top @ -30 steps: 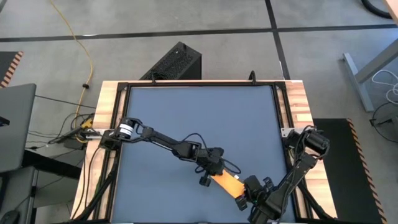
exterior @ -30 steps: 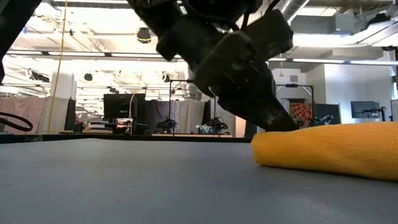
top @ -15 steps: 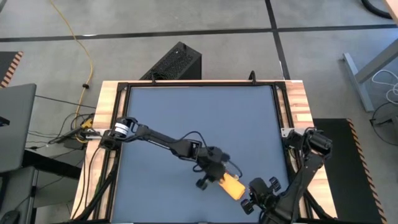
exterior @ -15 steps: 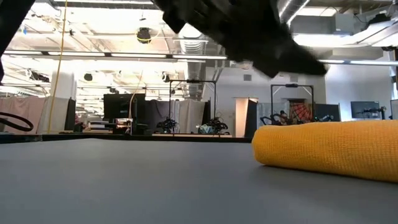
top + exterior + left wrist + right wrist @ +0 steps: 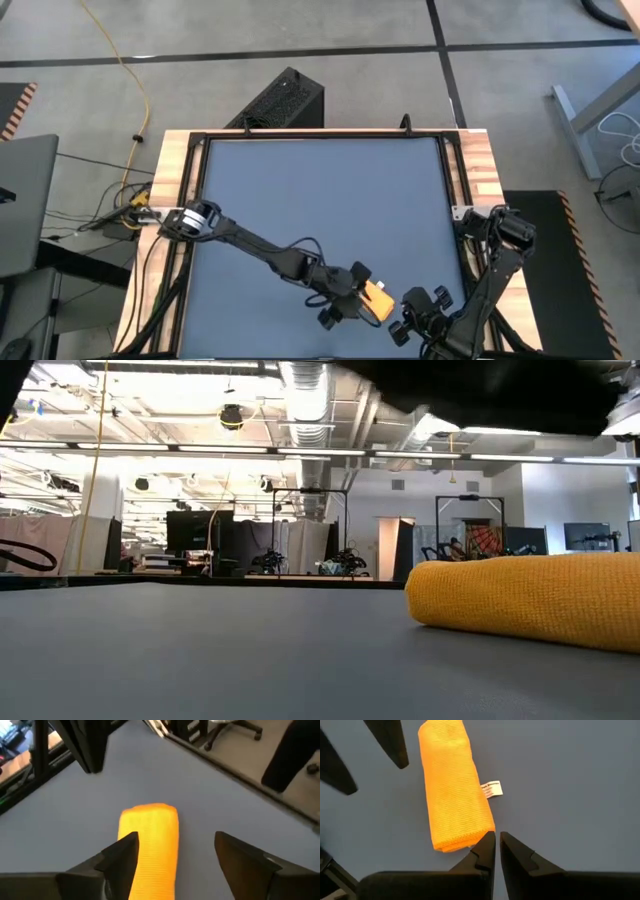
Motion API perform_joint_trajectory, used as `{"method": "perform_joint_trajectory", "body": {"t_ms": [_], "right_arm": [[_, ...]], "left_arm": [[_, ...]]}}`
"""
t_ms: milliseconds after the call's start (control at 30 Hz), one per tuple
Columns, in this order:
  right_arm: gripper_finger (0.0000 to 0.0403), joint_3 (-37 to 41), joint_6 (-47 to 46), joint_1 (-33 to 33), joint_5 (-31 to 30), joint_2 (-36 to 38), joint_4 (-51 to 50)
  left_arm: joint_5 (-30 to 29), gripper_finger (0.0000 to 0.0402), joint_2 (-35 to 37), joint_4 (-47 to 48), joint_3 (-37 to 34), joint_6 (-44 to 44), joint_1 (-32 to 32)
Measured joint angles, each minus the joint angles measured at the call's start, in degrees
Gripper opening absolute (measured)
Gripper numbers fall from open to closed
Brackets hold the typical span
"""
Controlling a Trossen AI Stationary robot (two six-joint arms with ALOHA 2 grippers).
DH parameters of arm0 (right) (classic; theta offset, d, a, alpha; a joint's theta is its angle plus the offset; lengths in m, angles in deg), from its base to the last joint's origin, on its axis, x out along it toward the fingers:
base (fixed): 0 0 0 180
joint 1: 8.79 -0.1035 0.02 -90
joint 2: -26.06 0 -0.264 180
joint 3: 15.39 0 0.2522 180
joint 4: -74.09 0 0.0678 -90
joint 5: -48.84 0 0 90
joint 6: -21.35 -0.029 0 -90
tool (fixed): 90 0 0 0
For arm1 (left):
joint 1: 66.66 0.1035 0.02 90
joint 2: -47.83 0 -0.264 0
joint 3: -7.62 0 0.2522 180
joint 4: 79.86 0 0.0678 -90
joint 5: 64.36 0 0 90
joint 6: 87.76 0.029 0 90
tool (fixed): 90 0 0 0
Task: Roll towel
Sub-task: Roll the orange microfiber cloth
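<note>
One towel (image 5: 453,785) lies rolled on blue desk (image 5: 320,190), near edge, right of centre, white tag (image 5: 491,788) sticking out. Left tool (image 5: 175,855) wide over roll, holding nothing. Right tool (image 5: 496,851) narrow, empty, beside roll end. Lift straight up to avoid snagging or unrolling cloth.

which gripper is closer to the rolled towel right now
Left. The left gripper hangs open over the towel; the right gripper sits beside its end, nearly shut.
</note>
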Motion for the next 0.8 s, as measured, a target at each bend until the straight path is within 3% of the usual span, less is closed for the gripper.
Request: {"method": "perform_joint_trajectory", "body": {"t_ms": [433,800], "right_arm": [[0.0053,0.0,0.2,0.8,-0.1,0.0,0.4],[0.0053,0.0,0.2,0.3,-0.1,0.0,0.3]], "left_arm": [[-1.5,0.0261,-13.4,15.0,19.6,-1.5,1.9],[-3.1,0.026,-18.1,18.5,22.4,-5.6,3.5]]}}
